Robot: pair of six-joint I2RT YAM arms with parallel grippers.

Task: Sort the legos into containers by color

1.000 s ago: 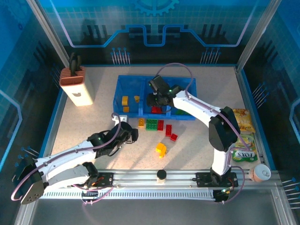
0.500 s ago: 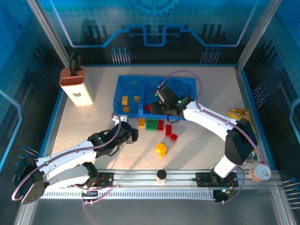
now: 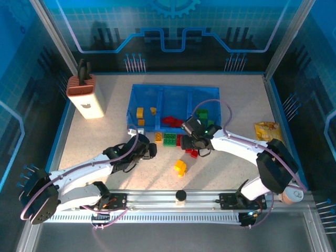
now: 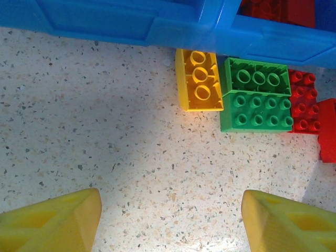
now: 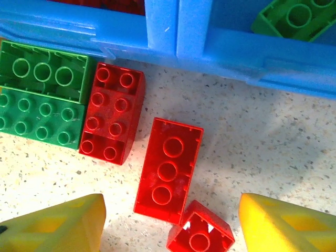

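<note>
Right end effector (image 5: 170, 223) spread above red legos (image 5: 168, 168), probably not touching.

The right gripper (image 3: 195, 145) drew back out of the middle compartment of the blue bin (image 3: 157, 93), toward its own base, and came low over the table just on the near side of the bin wall. Its jaws opened wider on the way. Red bricks (image 3: 171, 122) that it had covered came into sight in that compartment, ahead of it and to its left. A long red brick (image 5: 169, 169) came to lie under its fingertips. The left gripper (image 3: 148, 151) shifted slightly to its right.
</note>
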